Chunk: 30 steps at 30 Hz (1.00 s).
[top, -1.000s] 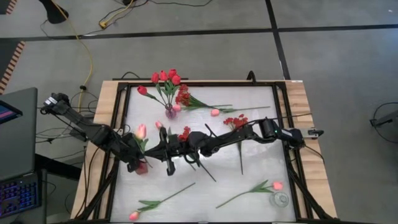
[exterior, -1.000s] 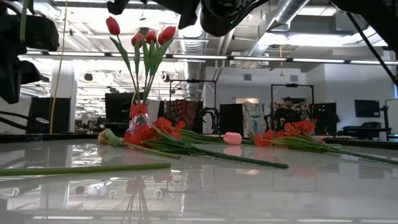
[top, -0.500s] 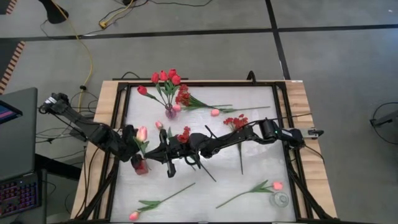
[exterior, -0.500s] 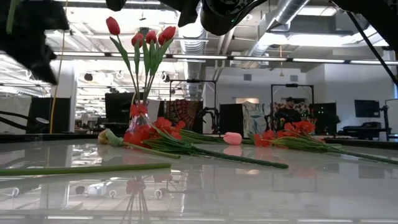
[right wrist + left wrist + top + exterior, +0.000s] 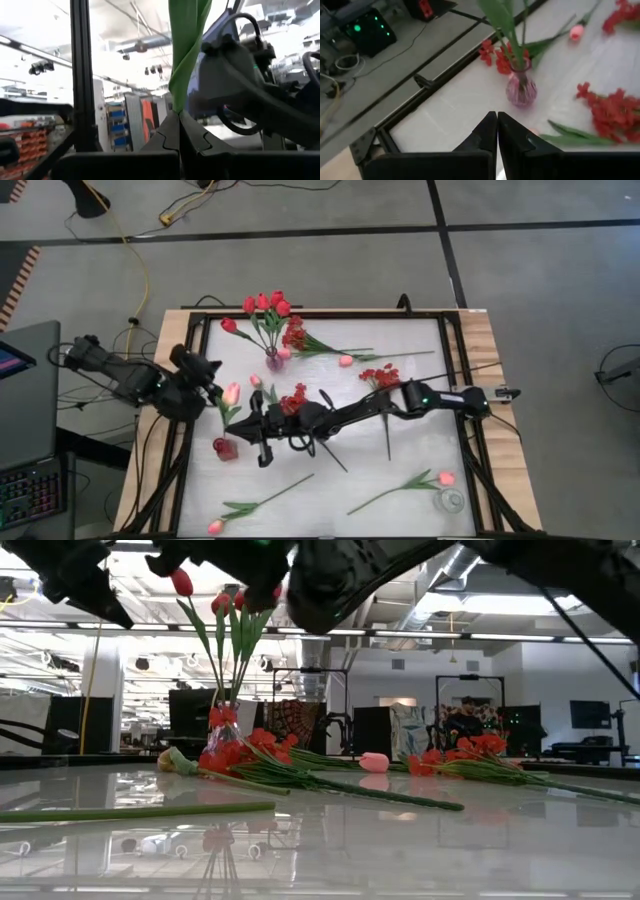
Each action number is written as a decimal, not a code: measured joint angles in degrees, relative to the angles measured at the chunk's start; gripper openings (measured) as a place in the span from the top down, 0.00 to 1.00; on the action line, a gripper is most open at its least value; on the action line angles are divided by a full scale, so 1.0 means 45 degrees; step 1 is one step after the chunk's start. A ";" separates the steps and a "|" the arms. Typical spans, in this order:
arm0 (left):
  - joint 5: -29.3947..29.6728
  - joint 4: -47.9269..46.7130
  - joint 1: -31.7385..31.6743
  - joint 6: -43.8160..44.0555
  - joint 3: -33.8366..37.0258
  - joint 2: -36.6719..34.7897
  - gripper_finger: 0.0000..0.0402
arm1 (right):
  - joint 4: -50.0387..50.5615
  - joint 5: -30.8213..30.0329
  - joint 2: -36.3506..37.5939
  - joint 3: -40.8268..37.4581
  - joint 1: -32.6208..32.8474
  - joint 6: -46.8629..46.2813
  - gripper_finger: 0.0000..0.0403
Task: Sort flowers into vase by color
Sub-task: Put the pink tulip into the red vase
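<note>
At the table's left edge, the left gripper [image 5: 497, 116] is held above the surface with its fingers pressed together and nothing between them. Toward the table's left side, the right gripper [image 5: 177, 114] is clenched on a green stem [image 5: 184, 50], which is kept upright; which bloom it carries cannot be told. A pink tulip [image 5: 231, 392] is seen between the two grippers, above a small red vase [image 5: 224, 447]; whether its stem is set in that vase cannot be told. At the far side, red tulips [image 5: 265, 305] are stood in a pink vase [image 5: 274, 361], and a red spray [image 5: 294, 335] and another pink tulip [image 5: 345, 361] are laid just beside it. A second red spray [image 5: 380, 375] is laid right of centre. Along the near edge, two more pink tulips [image 5: 215, 526] [image 5: 445, 478] are laid flat, the right one beside a clear vase [image 5: 452, 501].
</note>
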State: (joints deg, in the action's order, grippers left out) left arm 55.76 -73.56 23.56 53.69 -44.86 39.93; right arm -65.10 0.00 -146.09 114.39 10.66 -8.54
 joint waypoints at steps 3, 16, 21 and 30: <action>-0.0020 0.0010 -0.0176 -0.0010 0.0000 -0.0779 1.00 | -0.0012 -0.0041 -0.0510 0.0873 -0.0008 -0.0053 0.95; -0.0232 0.0336 -0.0161 -0.0476 0.0005 -0.2713 1.00 | 0.0813 -0.0473 -0.0721 0.1199 -0.0248 0.1185 0.95; -0.0227 0.0338 -0.0161 -0.0476 0.0005 -0.2713 1.00 | 0.0907 -0.0473 -0.0716 0.1204 -0.0228 0.1205 0.95; -0.0227 0.0340 -0.0161 -0.0466 0.0005 -0.2713 1.00 | 0.1092 -0.0497 -0.0716 0.1204 -0.0219 0.1239 0.95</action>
State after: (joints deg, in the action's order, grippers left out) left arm 54.74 -72.03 22.83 51.59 -44.84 27.73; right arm -60.18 -2.24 -149.32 119.81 9.67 -2.96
